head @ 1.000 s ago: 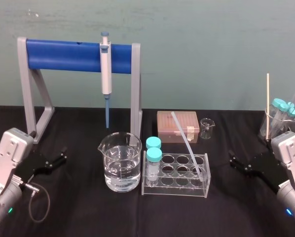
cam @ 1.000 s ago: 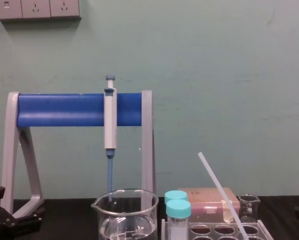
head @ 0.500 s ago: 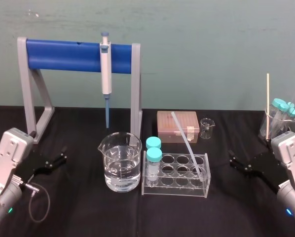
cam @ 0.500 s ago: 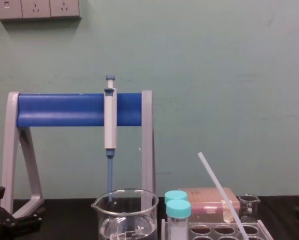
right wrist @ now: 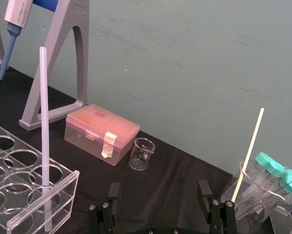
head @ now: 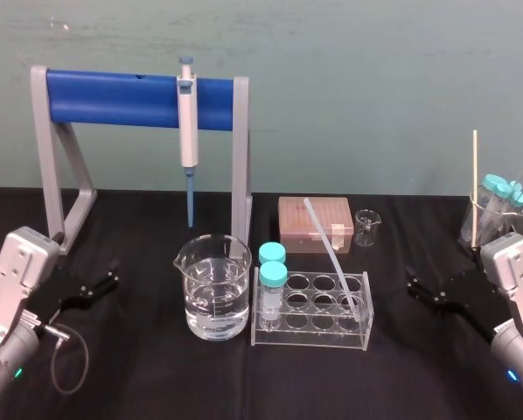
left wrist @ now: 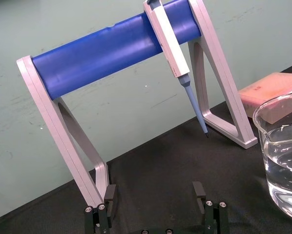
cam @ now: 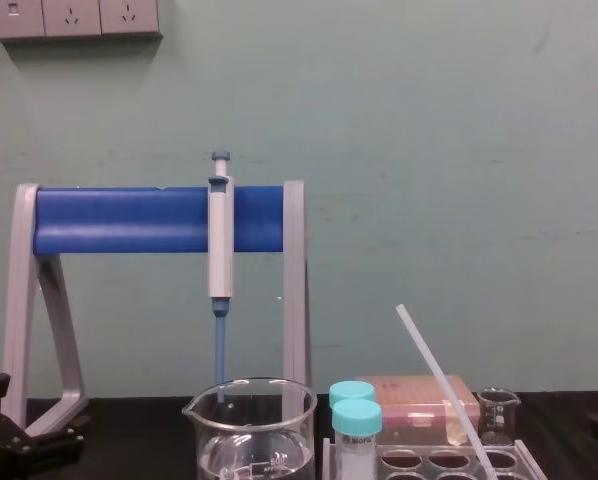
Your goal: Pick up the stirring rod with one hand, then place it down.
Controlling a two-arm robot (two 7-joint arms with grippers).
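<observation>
The stirring rod [head: 329,254] is a thin translucent white rod leaning in a right-hand hole of the clear tube rack [head: 310,337], with its top tilted back and to the left. It also stands out in the chest view [cam: 441,390] and the right wrist view [right wrist: 44,136]. My right gripper [head: 411,283] rests low over the table to the right of the rack, open and empty, its jaws wide apart [right wrist: 159,192]. My left gripper [head: 113,274] sits at the far left, also open and empty [left wrist: 154,195].
A grey and blue stand [head: 113,98] holds a pipette [head: 188,131] behind and to the left of a beaker of water [head: 214,297]. Two teal-capped tubes [head: 271,273] stand in the rack's left end. Behind it are a pink tip box [head: 314,223] and a small beaker [head: 365,227]. At far right, glassware holds capped tubes [head: 498,206] and a wooden stick [head: 475,188].
</observation>
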